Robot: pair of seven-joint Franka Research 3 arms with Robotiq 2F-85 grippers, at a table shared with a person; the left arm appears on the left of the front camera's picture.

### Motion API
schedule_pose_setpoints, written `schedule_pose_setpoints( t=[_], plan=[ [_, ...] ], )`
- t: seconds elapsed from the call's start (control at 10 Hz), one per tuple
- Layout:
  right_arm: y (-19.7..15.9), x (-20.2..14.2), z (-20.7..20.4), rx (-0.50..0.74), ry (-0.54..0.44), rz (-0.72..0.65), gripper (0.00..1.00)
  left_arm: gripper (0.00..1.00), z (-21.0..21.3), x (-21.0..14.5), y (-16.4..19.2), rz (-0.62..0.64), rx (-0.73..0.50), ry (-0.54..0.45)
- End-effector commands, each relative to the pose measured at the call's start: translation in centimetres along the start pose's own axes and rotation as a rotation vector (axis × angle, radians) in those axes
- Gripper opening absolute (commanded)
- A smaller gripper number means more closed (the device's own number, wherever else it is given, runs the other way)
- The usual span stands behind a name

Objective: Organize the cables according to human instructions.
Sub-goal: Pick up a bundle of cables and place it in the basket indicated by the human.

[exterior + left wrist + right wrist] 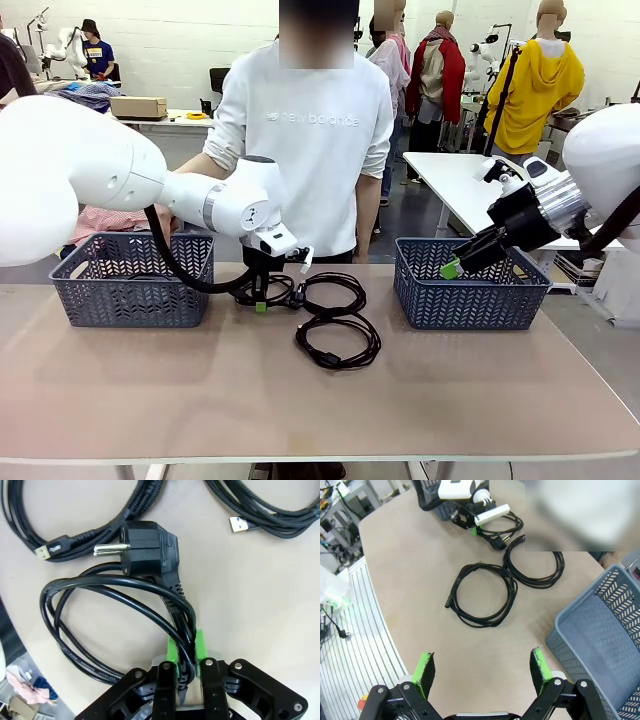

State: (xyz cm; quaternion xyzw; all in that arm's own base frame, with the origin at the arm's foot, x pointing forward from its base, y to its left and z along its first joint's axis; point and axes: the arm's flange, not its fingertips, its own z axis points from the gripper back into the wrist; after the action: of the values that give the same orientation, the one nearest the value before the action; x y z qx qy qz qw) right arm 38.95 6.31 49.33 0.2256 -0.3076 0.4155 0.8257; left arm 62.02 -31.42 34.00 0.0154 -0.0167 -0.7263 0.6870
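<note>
Coiled black cables (335,316) lie mid-table (300,420), and the left gripper (261,303) points straight down onto their leftmost coil, pinched closed on it. The left basket (130,285) stands left of the cables. The right basket (470,295) stands to their right, with the right gripper (452,268) hanging over its rim, and a person (310,130) stands behind them.

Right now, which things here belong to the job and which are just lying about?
Job: power cord, clamped in left gripper; front coil; back coil; left basket and right basket, probably.
Just lying about: cardboard box, clothes pile behind.
</note>
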Motion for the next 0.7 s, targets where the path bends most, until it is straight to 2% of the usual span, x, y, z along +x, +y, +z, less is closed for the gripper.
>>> schedule_pose_setpoints(
  t=[0.0,0.3,0.6],
  plan=[
    [-0.3,0.1,-0.1,0.012,-0.025,0.019,1.00,0.00,3.9,-0.8,-0.6,0.011,0.031,-0.022],
    [-0.3,0.1,-0.1,0.012,-0.025,0.019,1.00,0.00,11.3,-2.3,-1.7,0.084,0.074,-0.064],
    [-0.3,0.1,-0.1,0.012,-0.025,0.019,1.00,0.00,17.1,-6.2,-3.9,0.128,0.122,-0.087]
  ],
)
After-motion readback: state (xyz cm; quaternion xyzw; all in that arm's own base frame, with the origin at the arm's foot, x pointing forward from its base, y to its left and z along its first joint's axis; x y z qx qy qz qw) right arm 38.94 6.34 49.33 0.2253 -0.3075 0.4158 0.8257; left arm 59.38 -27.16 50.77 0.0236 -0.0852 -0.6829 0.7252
